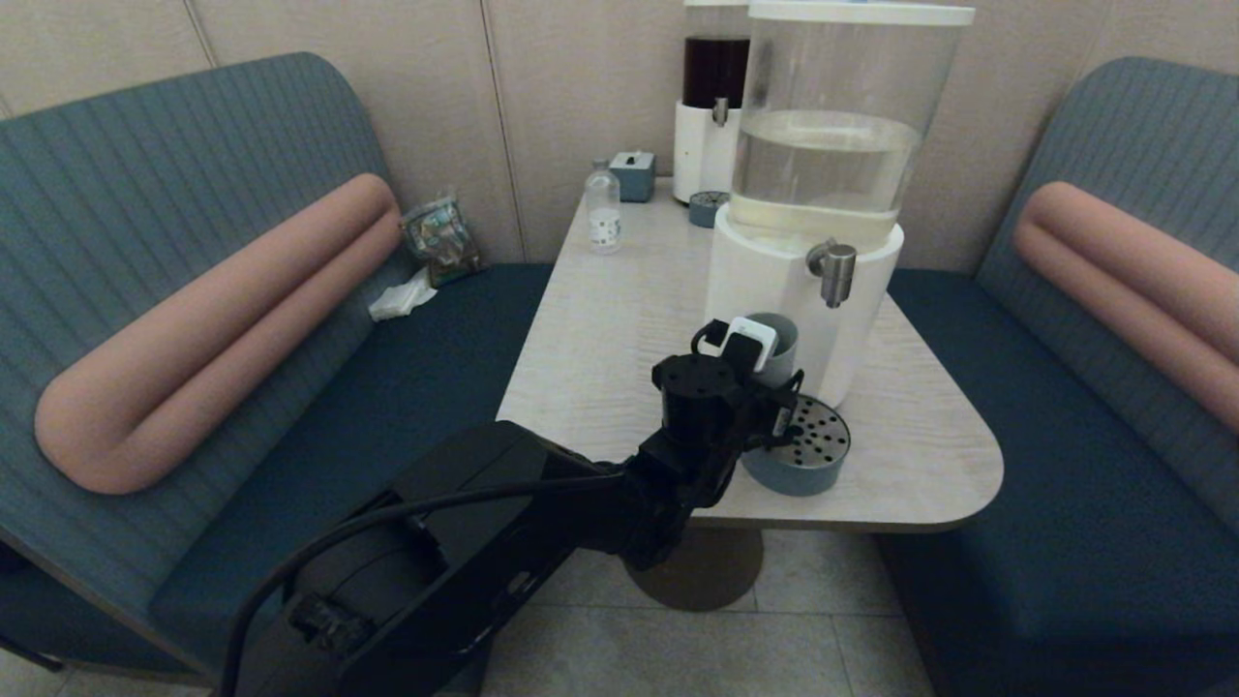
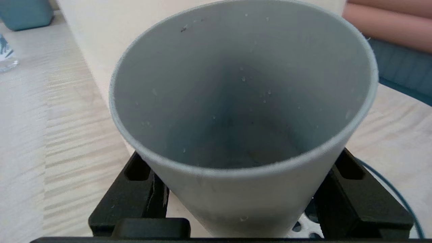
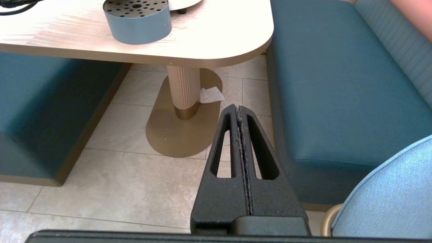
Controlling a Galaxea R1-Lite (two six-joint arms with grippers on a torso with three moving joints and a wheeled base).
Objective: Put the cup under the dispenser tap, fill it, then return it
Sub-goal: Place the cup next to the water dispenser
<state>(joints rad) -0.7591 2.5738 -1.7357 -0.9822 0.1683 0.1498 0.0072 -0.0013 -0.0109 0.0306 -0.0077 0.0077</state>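
One matte grey-blue cup (image 2: 243, 101), handleless and gently tapered, sits upright between the black fingers (image 2: 351, 192) of the left gripper (image 1: 765, 373), which are closed against its smooth walls. Inside, the cup has a few water droplets on its walls. It is held above the perforated metal top of a round blue-grey drip tray (image 1: 803, 455), just beside the white base of the large dispenser (image 1: 823, 194) and a little to the left of and below the dispenser tap (image 1: 834, 271), a stubby brushed-silver spout. Above the base, a clear cylindrical tank holds clear liquid.

The table (image 1: 619, 319) has a pale wood-grain top with rounded corners. Further back stand a small clear bottle (image 1: 603, 208) with a white label, a smaller dispenser (image 1: 711, 106) of dark liquid and a little blue-grey box (image 1: 634, 174).

The right gripper (image 3: 240, 111) hangs low beside the table over the tiled floor, its slotted black fingers pressed together on nothing.
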